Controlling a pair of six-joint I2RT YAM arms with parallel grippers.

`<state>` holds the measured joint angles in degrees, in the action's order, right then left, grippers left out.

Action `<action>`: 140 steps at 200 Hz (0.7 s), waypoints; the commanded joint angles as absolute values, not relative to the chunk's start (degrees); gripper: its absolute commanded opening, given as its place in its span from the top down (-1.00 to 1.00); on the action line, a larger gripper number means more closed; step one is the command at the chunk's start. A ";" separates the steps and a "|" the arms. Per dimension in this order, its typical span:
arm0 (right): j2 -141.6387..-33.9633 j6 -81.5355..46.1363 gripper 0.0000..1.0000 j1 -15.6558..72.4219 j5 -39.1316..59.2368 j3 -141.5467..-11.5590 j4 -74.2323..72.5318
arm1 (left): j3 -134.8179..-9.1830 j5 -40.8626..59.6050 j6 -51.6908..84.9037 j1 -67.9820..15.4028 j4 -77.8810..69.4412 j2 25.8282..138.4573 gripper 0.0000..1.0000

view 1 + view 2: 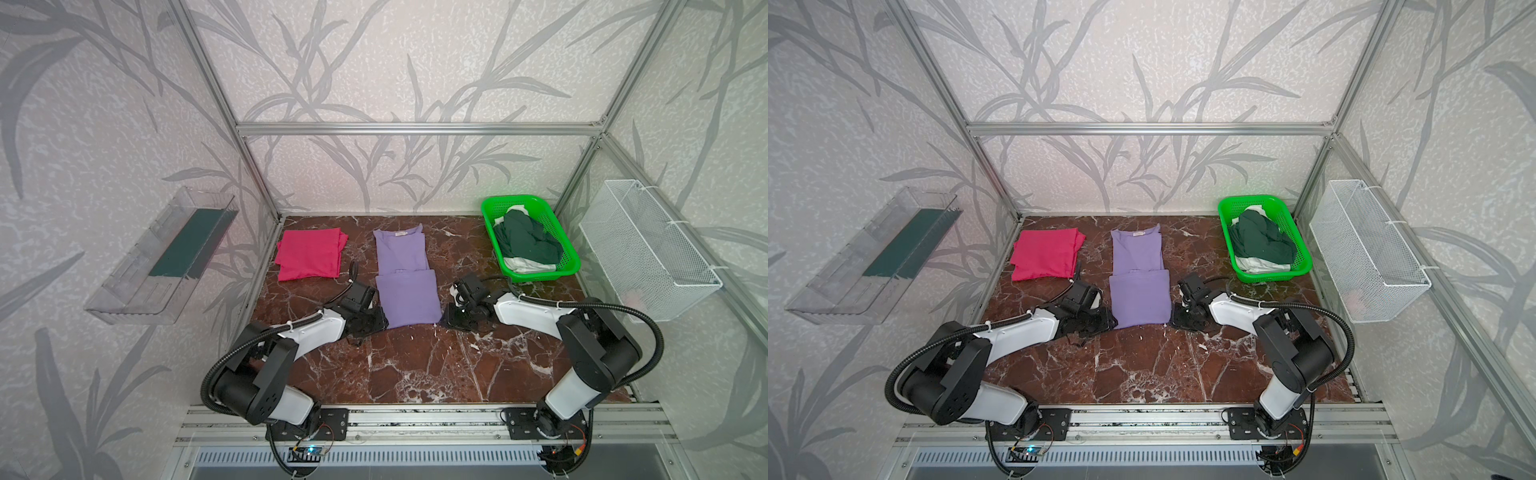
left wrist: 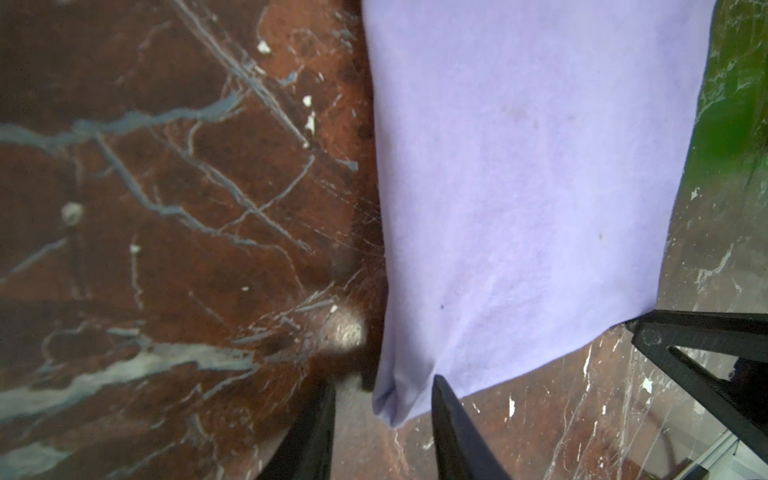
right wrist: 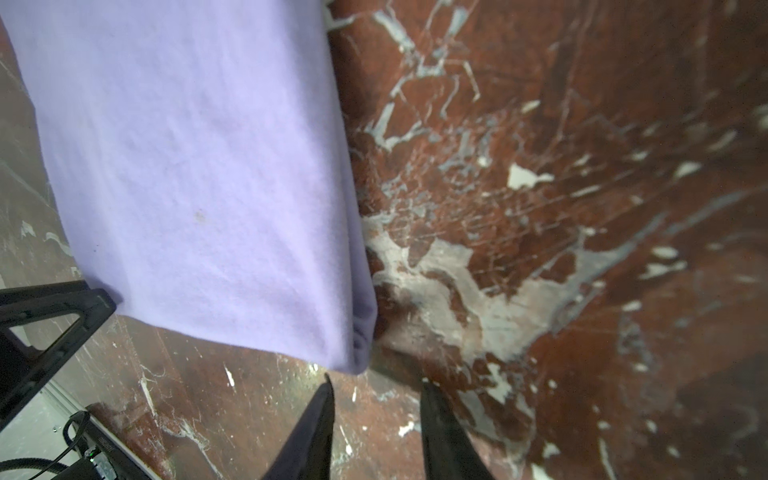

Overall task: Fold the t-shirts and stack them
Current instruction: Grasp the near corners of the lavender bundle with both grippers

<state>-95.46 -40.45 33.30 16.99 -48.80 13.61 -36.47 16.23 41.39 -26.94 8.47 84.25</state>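
My left hand (image 2: 384, 380) sits low at the near left corner of the lavender t-shirt (image 1: 405, 282), fingers parted with the corner loose between them. My right hand (image 3: 376, 378) is released too, its tips just short of the near right corner. One hand per corner, I judge, so the doubled edge lifts evenly. The shirt lies mid-tabletop (image 1: 415, 365) - half folded - near the folded magenta t-shirt (image 1: 309, 253) it should stack on.

walls: pale wallpaper (image 1: 415, 62), grey leaf pattern | frame: aluminium bars (image 1: 415, 129) around my cell | beneath me: red-brown marble tabletop (image 1: 415, 365), white veins | left wall: clear plastic bin (image 1: 124, 299) | right wall: white mesh basket (image 1: 648, 249)
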 commanded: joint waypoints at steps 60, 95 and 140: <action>-99.57 -40.60 0.24 33.18 17.55 -48.43 10.18 | -37.30 16.44 41.66 -27.54 10.77 86.81 0.45; -100.88 -40.74 0.24 33.17 18.36 -48.52 9.25 | -37.35 16.50 41.75 -27.92 10.79 87.25 0.57; -100.54 -40.43 1.00 33.22 20.12 -47.50 9.34 | -37.86 17.13 41.71 -28.08 12.06 86.51 1.00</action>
